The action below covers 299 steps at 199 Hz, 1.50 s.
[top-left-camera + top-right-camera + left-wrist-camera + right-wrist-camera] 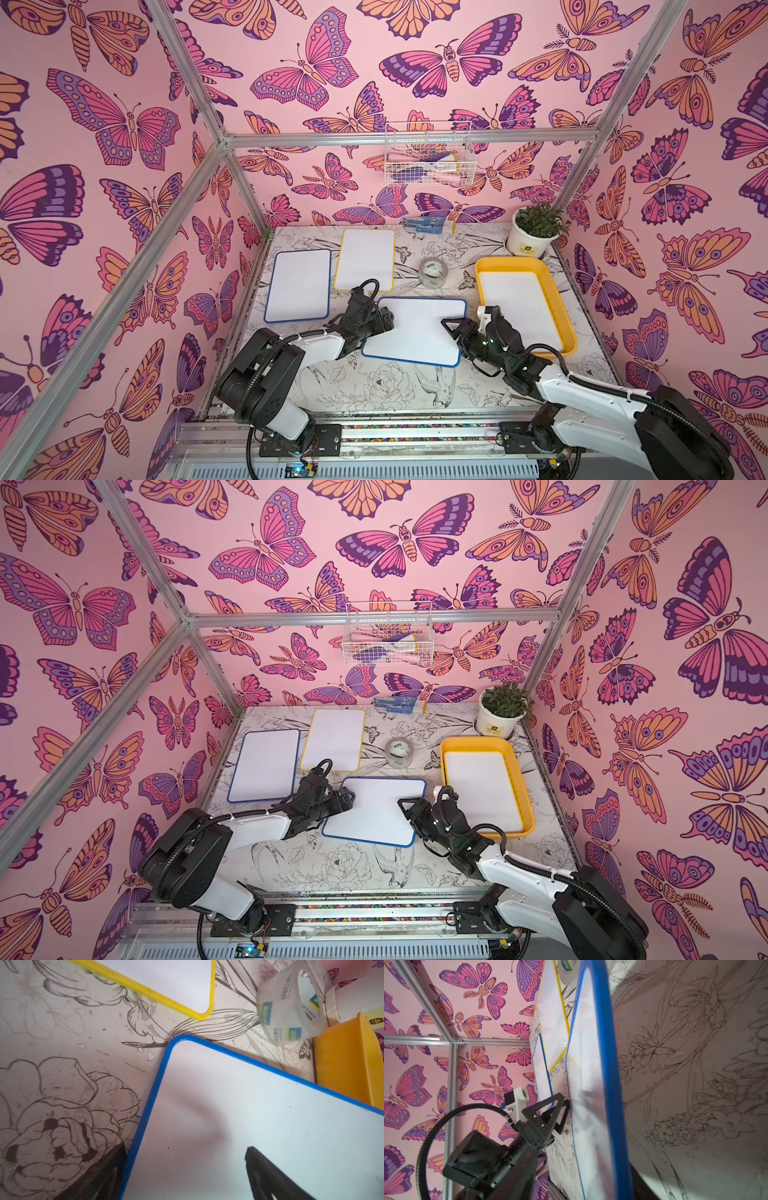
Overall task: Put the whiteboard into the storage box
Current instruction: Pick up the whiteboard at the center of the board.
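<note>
Yellow-orange plastic: the storage box stands at centre right in both top views, on the floral-print bench. One whiteboard, the boxed whiteboard, lies flat inside it and covers most of its floor.

The blue-framed whiteboard lies at the centre of the frame with its long side across. It is just left of the box and outside it.

The left tool is at the board's left short edge. The left wrist view shows its jaws apart and astride that edge. One finger is over the white face. The other, dark and blurred, is off the board beside the blue frame. It clamps nothing.

The right tool is at the board's right short edge, between board and box. In both top views a black triangular finger lies over the white face and its partner is hidden. This tool is not clamped on the board.

Also on the bench:
- A second blue-framed whiteboard at centre left.
- A yellow-framed whiteboard just beside it, higher in the frame.
- A clear tape roll between the yellow-framed whiteboard and the box.
- A potted plant above the box in the frame.

A white wire basket hangs on the back wall.
</note>
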Tool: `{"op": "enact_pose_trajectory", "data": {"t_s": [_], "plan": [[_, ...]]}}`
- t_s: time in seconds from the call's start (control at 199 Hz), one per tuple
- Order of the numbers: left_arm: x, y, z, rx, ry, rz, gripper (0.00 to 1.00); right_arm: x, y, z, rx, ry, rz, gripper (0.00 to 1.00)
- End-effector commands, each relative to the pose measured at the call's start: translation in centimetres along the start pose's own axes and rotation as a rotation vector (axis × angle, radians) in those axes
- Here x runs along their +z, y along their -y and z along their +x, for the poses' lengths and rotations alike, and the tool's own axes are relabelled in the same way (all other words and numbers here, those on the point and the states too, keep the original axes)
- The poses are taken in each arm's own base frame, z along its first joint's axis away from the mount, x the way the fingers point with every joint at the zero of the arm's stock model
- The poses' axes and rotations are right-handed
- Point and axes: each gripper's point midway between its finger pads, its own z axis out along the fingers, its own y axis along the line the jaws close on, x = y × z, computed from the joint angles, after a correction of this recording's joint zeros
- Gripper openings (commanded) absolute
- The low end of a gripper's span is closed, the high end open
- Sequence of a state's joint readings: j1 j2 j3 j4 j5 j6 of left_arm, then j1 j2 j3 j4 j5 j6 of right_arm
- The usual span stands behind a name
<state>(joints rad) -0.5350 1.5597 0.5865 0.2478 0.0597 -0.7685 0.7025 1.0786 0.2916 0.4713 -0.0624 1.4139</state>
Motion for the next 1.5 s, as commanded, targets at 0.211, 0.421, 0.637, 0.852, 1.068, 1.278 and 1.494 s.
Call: {"op": "enact_pose_trajectory", "data": {"t_s": [0.211, 0.421, 0.637, 0.852, 1.068, 1.278, 1.494], "plan": [[-1.6, -8.4, 13.0, -0.131, -0.474, -0.277, 0.92, -0.5, -1.2, 1.3, -0.067, -0.066, -0.057, 0.31], [-1.6, -8.2, 12.9, -0.134, -0.472, -0.275, 0.92, -1.2, -1.2, 1.4, -0.095, -0.069, -0.065, 0.19], [-1.6, -7.4, 12.2, -0.131, -0.453, -0.251, 0.92, -1.7, -1.8, 1.2, -0.111, -0.057, -0.075, 0.1], [-2.4, -5.8, 10.4, -0.13, -0.407, -0.213, 0.92, -2.1, -2.4, 0.8, -0.113, -0.04, -0.082, 0.01], [-4.9, -2.3, 6.5, -0.102, -0.313, -0.147, 0.92, -3.1, -4.5, 0.0, -0.108, -0.006, -0.092, 0.0], [-9.1, 0.8, 2.0, -0.039, -0.178, -0.091, 0.92, -5.0, -7.0, -1.4, -0.096, 0.072, -0.145, 0.0], [-12.2, 3.8, -2.1, 0.065, -0.082, -0.069, 0.93, -8.9, -11.2, -4.1, -0.137, 0.207, -0.204, 0.0]]}}
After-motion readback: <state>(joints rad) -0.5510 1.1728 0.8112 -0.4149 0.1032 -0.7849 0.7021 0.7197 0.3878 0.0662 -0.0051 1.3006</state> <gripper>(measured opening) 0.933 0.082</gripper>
